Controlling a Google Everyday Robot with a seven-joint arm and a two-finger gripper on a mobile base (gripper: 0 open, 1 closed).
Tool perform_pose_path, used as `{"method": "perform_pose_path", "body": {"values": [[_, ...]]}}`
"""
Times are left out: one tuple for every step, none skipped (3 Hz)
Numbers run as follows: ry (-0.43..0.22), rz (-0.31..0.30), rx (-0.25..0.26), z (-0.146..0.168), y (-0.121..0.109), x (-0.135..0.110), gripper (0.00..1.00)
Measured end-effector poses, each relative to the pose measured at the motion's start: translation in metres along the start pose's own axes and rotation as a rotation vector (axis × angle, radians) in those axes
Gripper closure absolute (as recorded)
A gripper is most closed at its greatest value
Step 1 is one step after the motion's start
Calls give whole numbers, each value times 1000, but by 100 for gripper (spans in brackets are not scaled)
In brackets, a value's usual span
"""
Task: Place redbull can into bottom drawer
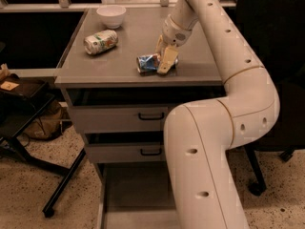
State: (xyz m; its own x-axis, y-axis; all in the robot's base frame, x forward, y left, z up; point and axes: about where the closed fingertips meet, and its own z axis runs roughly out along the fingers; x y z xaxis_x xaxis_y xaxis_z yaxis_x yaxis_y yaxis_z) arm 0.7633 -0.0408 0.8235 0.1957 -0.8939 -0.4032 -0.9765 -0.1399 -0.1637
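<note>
The redbull can [147, 63] is seen lying on its side near the front edge of the table [138, 30], its blue-and-silver body visibly crumpled. It is well apart from the bottom drawer [136, 194], which stands pulled open beneath the 2 upper drawers [119, 118]. The end effector [164, 67] is lowered at the can's right end and appears to touch it. Whether it is released or clenched on the can cannot be told from this view. A white-and-green can [100, 41] and a white bowl [111, 15] are set further back on the left, well apart from the end effector.

The redbull can is judged to be light and thin-walled, and since it is already dented, further collapse is to be expected under a hard squeeze. Its shiny metal skin is likely to be slippery, and on its side it could roll away if it is nudged rather than enclosed. A hold is best taken across the middle of the body, square to its long axis, with moderate force. The rimmed ends are better avoided, as slipping off them is likely
</note>
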Motion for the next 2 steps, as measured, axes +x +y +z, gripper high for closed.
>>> {"method": "perform_pose_path", "body": {"values": [[0, 0, 0, 0, 0, 0, 35], [0, 0, 0, 0, 0, 0, 12]]}}
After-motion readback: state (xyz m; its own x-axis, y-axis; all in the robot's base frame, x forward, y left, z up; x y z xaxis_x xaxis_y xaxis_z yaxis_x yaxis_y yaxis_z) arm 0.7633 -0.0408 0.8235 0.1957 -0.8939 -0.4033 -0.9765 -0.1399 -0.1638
